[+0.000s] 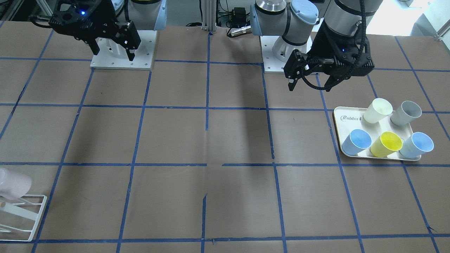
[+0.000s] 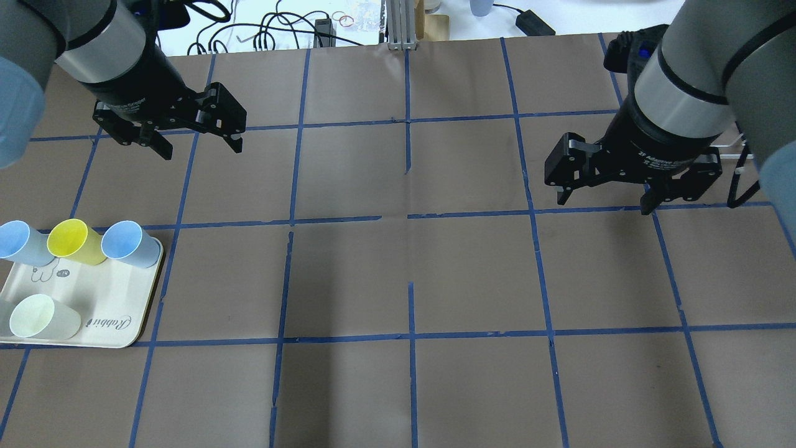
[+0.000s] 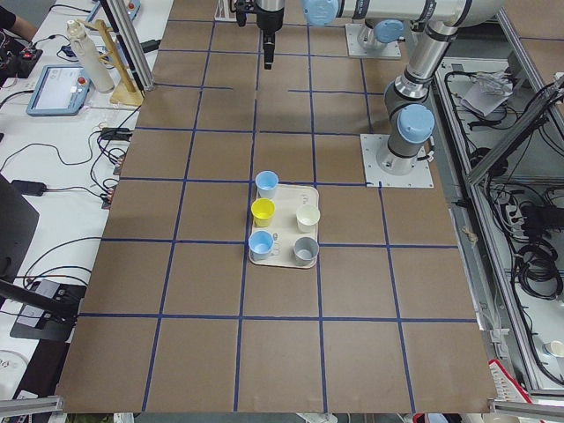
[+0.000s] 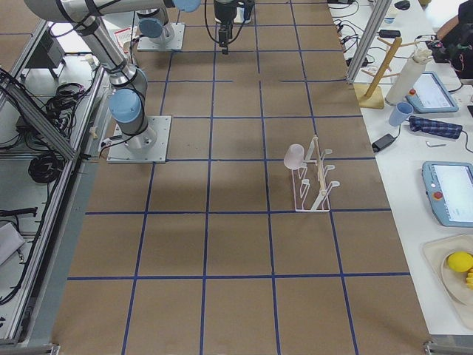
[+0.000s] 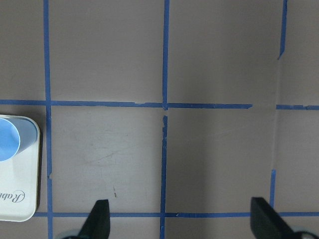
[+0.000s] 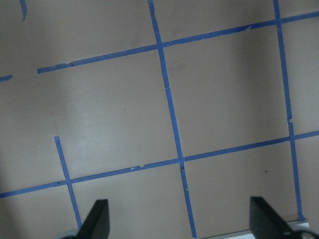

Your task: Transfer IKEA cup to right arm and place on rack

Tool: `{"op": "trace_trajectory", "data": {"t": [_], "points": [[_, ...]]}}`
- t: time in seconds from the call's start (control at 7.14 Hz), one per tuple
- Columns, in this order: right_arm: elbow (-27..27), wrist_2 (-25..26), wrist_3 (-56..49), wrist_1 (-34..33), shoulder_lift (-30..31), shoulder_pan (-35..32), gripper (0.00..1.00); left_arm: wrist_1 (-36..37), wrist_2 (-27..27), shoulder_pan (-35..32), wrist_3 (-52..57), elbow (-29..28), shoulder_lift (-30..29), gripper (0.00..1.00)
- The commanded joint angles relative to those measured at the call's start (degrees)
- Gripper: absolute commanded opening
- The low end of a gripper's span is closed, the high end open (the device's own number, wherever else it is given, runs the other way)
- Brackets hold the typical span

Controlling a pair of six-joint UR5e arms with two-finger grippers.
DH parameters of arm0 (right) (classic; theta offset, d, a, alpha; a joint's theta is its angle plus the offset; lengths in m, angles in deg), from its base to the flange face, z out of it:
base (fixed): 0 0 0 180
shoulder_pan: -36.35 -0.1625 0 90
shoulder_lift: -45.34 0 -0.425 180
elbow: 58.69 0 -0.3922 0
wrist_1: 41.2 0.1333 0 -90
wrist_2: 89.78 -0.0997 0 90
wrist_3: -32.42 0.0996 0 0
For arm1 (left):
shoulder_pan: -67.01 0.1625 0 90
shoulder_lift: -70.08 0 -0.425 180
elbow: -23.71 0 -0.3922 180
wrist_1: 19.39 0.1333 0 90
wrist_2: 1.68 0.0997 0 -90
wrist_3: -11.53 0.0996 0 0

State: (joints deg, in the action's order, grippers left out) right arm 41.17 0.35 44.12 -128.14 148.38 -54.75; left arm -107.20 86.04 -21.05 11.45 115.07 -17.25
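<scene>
The pale pink IKEA cup (image 1: 14, 182) sits mouth-down on a prong of the white wire rack (image 1: 24, 219) at the table's edge on my right side. It also shows on the rack (image 4: 318, 185) in the exterior right view (image 4: 294, 156). My right gripper (image 1: 114, 54) hangs open and empty above the table near its base, far from the rack; it shows open overhead (image 2: 604, 202). My left gripper (image 1: 309, 86) is open and empty, above the table just back of the tray; it shows open overhead (image 2: 202, 148).
A cream tray marked "Rabbit" (image 1: 342, 133) on my left side holds a cream cup (image 1: 378, 109), a grey cup (image 1: 406, 112), a yellow cup (image 1: 386, 144) and two light-blue cups (image 1: 355, 141). Blue tape lines grid the brown table.
</scene>
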Motion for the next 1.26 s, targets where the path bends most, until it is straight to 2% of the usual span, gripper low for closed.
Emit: {"op": "trace_trajectory", "data": {"t": [0.0, 1.12], "points": [[2.3, 0.0, -0.8, 0.0, 1.9, 0.6, 1.0, 0.0, 0.0, 0.0, 0.0, -0.1, -0.1, 1.0], [2.3, -0.8, -1.5, -0.3, 2.1, 2.3, 1.0, -0.1, -0.1, -0.4, 0.6, 0.5, 0.4, 1.0]]}}
